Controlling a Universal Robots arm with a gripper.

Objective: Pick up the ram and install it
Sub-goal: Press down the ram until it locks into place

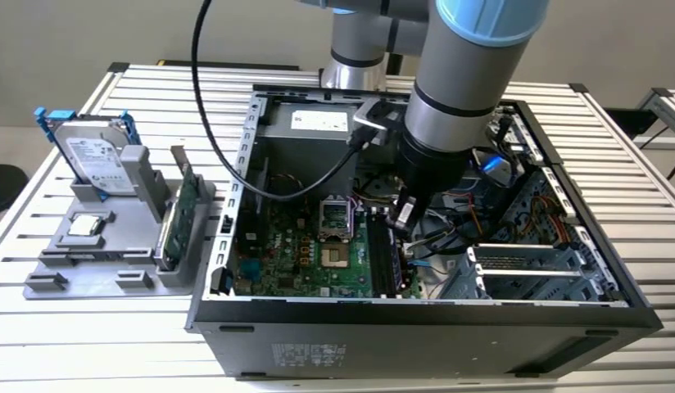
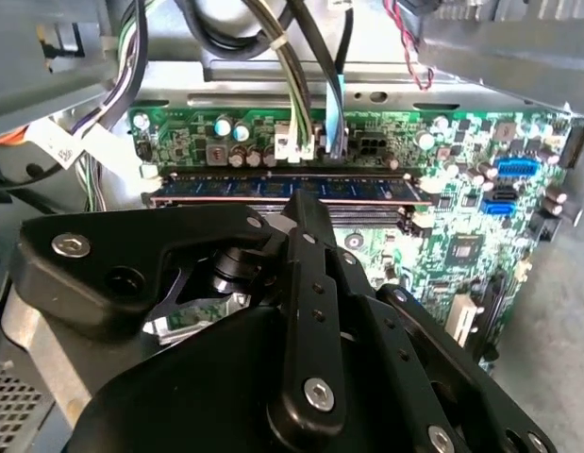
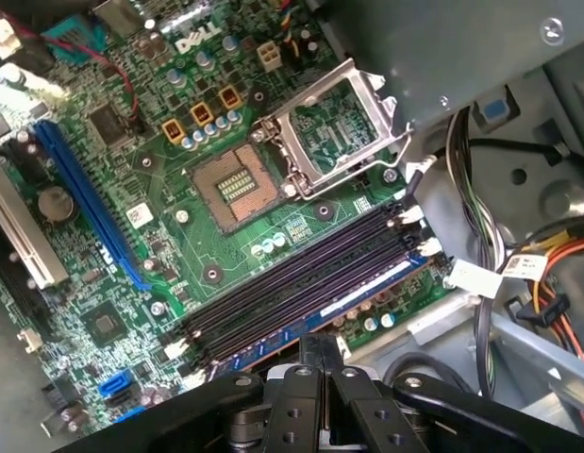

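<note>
The ram is a long dark-blue stick lying in the outermost memory slot of the green motherboard, and it shows as a blue strip beside the empty black slots. My gripper is down inside the open computer case, directly over the ram. Its two black fingers are pressed together, and their tip sits at the stick's top edge near its middle. In the exterior view the gripper hangs over the memory slots to the right of the processor socket.
A grey holder left of the case carries a silver hard drive and an upright green card. The open processor socket and its raised frame lie beside the slots. Cable bundles crowd the case's far side.
</note>
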